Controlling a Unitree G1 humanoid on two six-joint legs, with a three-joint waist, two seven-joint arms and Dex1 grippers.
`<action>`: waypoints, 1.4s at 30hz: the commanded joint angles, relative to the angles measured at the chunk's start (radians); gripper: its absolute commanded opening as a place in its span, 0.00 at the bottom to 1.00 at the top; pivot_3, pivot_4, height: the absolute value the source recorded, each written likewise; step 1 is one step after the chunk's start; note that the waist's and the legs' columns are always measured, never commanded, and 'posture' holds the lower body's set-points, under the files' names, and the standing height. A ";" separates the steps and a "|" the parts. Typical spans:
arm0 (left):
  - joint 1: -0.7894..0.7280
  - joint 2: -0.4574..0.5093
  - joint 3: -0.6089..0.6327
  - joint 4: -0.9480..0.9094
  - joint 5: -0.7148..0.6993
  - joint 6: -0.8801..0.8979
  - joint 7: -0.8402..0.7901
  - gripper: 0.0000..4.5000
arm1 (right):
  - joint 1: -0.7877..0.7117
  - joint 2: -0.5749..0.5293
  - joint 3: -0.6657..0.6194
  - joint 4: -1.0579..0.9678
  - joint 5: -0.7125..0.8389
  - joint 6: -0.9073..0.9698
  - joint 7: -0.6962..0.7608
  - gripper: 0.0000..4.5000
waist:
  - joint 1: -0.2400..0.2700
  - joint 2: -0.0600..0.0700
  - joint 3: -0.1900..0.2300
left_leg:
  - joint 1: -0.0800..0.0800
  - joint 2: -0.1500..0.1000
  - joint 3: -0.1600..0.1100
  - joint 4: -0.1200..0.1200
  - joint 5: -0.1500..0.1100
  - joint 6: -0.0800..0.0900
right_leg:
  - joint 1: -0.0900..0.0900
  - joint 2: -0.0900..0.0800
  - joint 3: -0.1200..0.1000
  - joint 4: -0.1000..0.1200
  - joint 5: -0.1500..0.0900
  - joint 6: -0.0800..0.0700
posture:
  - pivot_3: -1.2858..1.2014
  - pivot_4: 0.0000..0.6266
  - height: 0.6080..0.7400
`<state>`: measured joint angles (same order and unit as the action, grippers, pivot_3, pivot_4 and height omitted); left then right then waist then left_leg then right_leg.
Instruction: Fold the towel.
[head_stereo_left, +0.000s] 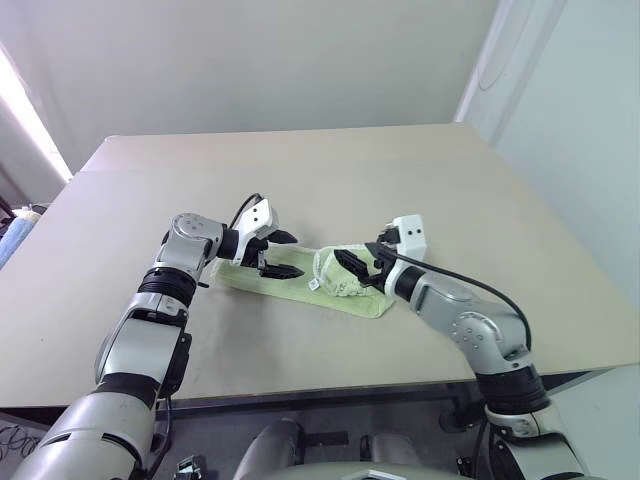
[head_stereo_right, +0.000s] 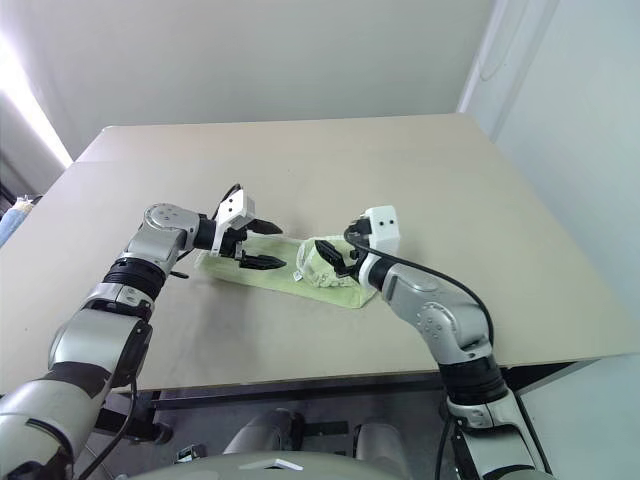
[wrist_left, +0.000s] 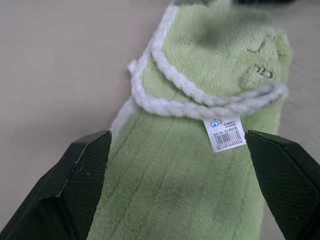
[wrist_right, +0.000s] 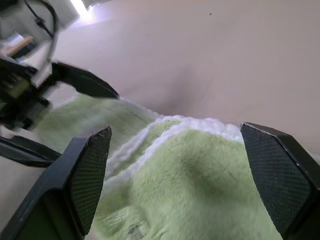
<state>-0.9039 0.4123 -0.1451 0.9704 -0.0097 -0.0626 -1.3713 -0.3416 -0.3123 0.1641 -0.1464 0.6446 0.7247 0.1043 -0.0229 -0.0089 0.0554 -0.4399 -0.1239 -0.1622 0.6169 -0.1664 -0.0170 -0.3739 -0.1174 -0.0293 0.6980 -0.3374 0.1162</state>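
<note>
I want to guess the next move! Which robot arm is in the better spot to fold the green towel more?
Probably the right. The right gripper is open at the bunched, folded-over end of the towel, ready to grab it. The left gripper is open over the flat part, better for holding it down.

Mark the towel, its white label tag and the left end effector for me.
towel (head_stereo_left: 250, 279): left eye view, flat single-layer part.
white label tag (wrist_left: 226, 133): left wrist view, middle of the printed label.
left end effector (head_stereo_left: 284, 254): left eye view, midway between its open fingertips.
</note>
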 joint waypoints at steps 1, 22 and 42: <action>-0.029 0.008 0.002 -0.010 0.003 -0.020 0.005 1.00 | -0.012 0.023 0.083 0.091 -0.162 -0.064 0.015 0.96 | 0.001 0.000 0.000 | 0.000 0.000 0.000 0.000 0.000 0.000 | 0.000 0.000 0.000 0.000 0.000 0.000 | 0.52 0.00 0.65; -0.100 0.201 0.023 0.038 0.004 0.334 -0.011 1.00 | -0.006 0.130 -0.058 -0.005 -0.288 -0.089 0.134 0.96 | -0.001 -0.002 -0.001 | 0.007 -0.001 -0.004 -0.004 0.000 -0.001 | 0.003 0.004 0.002 0.000 0.000 -0.001 | 0.52 0.00 0.65; -0.166 0.269 0.136 0.315 -0.030 0.766 0.155 1.00 | -0.033 0.189 -0.296 -0.220 0.181 0.343 0.157 0.96 | 0.002 -0.001 -0.001 | 0.007 -0.001 -0.004 -0.006 -0.002 -0.003 | 0.001 0.001 0.004 0.000 -0.001 -0.002 | 0.52 0.00 0.65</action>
<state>-1.0407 0.6800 -0.0305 1.2888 -0.0314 0.6913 -1.2262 -0.3491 -0.1183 -0.1135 -0.3127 0.7738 1.0435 0.2537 -0.0207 -0.0104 0.0544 -0.4333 -0.1248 -0.1658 0.6105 -0.1680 -0.0204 -0.3730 -0.1165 -0.0255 0.6984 -0.3384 0.1146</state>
